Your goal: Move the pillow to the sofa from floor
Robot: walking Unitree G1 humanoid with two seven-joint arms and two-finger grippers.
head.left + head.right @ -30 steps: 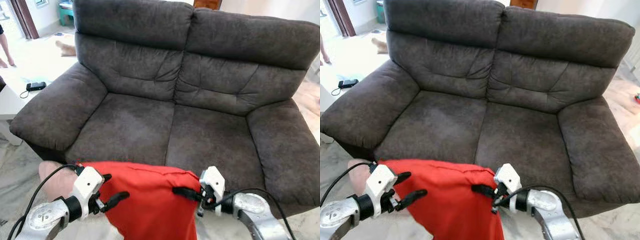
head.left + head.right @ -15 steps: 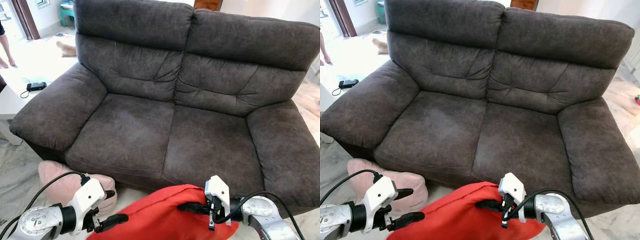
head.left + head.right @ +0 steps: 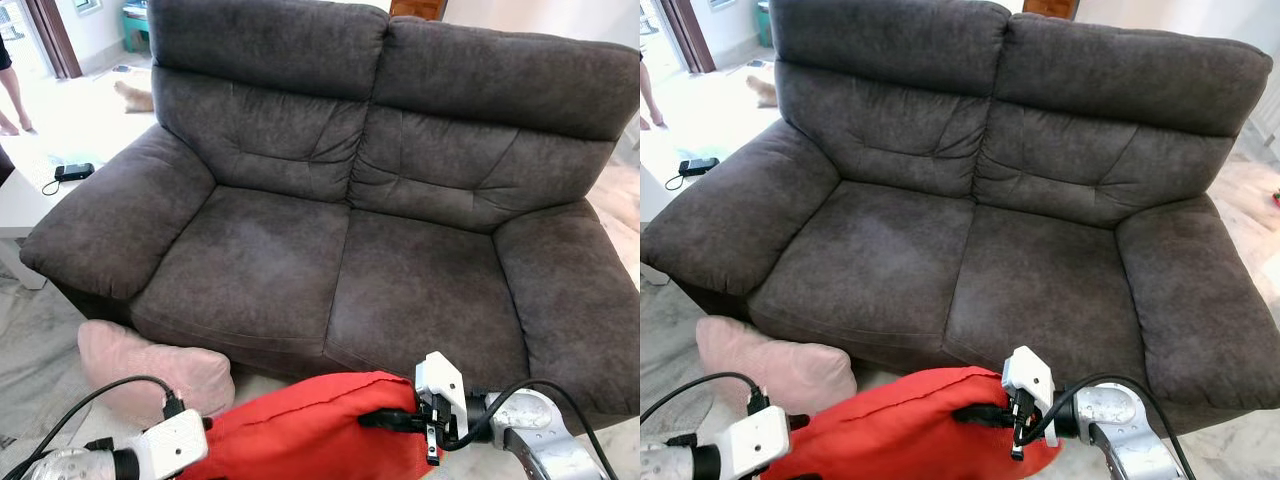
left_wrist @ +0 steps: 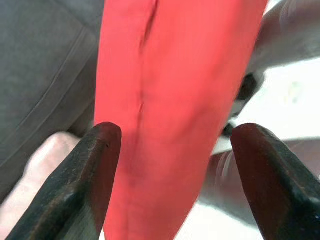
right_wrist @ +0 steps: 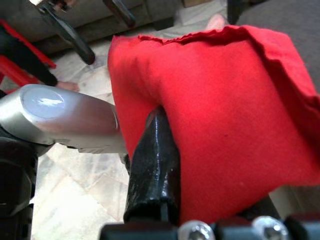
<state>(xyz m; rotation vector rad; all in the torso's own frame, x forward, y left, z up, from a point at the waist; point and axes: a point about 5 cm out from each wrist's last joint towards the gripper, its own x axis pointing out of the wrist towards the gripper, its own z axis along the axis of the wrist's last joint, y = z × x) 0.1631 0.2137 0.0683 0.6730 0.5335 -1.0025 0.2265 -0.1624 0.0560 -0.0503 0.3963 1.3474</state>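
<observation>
Red pillow (image 3: pixel 310 430) low in front of sofa (image 3: pixel 340 270), not on seat yet. R gripper (image 3: pixel 385 420) pinching its edge; L gripper (image 4: pixel 175 165) fingers spread astride it. Lift + placing left.

Sofa (image 3: pixel 350 250) dark grey-brown, plain with faint mottling; pillow (image 3: pixel 310 430) solid bright red; second pillow (image 3: pixel 150 365) pale pink; floor (image 3: pixel 30 350) light grey marbled; right gripper (image 3: pixel 385 420) black-fingered with white housing, silver arm; side table (image 3: pixel 20 195) white.
</observation>
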